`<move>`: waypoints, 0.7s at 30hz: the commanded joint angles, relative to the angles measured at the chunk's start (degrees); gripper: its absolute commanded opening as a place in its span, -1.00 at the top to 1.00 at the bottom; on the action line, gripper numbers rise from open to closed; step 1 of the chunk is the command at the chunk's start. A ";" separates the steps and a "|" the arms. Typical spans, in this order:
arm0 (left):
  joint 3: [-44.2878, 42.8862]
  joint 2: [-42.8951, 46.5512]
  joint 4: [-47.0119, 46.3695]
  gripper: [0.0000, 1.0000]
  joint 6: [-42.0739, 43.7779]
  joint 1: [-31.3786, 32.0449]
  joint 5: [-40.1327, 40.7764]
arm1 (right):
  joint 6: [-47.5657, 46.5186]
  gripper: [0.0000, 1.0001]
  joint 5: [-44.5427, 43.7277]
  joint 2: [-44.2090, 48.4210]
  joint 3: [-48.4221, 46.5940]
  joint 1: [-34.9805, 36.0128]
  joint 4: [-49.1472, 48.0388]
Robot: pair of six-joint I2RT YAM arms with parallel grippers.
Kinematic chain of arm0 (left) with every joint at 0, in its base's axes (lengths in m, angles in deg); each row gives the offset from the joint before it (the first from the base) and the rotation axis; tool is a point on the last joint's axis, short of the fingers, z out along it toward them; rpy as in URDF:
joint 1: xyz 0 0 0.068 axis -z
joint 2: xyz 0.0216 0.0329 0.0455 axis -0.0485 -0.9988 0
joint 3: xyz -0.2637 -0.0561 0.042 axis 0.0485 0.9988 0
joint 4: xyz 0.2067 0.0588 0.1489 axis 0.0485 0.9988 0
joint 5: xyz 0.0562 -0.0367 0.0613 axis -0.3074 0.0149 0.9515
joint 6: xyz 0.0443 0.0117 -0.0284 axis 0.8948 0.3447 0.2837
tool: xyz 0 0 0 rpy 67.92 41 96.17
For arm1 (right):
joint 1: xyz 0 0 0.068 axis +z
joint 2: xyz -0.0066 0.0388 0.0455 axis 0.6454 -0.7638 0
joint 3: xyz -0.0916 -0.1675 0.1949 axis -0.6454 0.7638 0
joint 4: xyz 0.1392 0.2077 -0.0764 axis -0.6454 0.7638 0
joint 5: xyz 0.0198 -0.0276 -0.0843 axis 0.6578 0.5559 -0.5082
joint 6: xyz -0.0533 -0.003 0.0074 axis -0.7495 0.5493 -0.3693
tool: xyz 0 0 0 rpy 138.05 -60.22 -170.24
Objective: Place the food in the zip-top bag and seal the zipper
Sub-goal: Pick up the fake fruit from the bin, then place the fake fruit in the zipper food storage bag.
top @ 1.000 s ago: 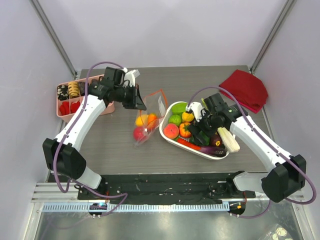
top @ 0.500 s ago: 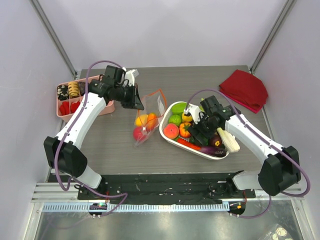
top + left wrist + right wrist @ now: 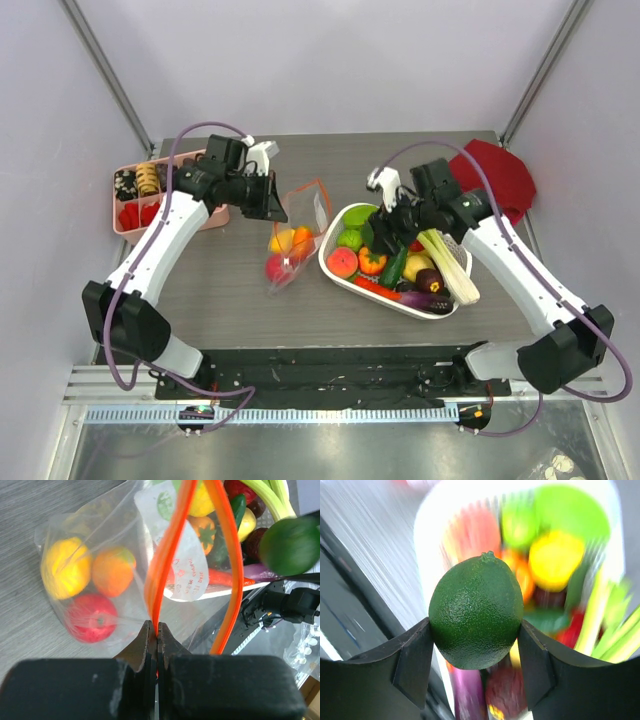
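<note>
while left pincer [image 3: 156, 630] clamps the thin zipper [image 3: 171, 542], right pincer [image 3: 475, 651] grips a pebbly lime [image 3: 476, 607].

Left hand [image 3: 280, 208] pinching zip-top bag [image 3: 312, 214] mouth; right hand [image 3: 380, 232] over white basket [image 3: 323, 257]; food [image 3: 279, 266] in bag.

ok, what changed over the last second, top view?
Right gripper rose from the white mesh basket, closing on a dark green lime. Left gripper stays shut on the red-orange zipper strip of the clear plastic bag; the three fruits inside haven't moved.
</note>
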 commanded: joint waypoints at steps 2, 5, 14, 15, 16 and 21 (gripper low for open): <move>0.17 3.33 -3.79 1.00 1.72 -0.22 -2.34 | 15.30 0.49 14.08 -2.41 -13.32 0.47 -19.36; -0.71 2.19 -2.74 1.00 0.84 -0.22 -2.96 | 21.71 0.48 15.33 -5.84 -15.62 3.09 -28.24; -2.29 0.52 -1.59 1.00 -0.92 -0.30 -4.19 | 19.46 0.39 7.08 -13.24 -14.84 14.36 -33.44; -2.29 0.52 -1.59 1.00 -1.01 -0.30 -4.01 | 18.93 0.34 5.59 -13.59 -14.40 14.80 -34.40; -2.29 0.52 -1.42 1.00 -1.18 -0.30 -3.58 | 18.84 0.28 4.97 -13.94 -14.05 14.80 -34.76; -2.03 0.26 -1.24 1.00 -1.19 -0.30 -3.40 | 18.75 -0.07 2.33 -14.91 -12.20 15.06 -36.34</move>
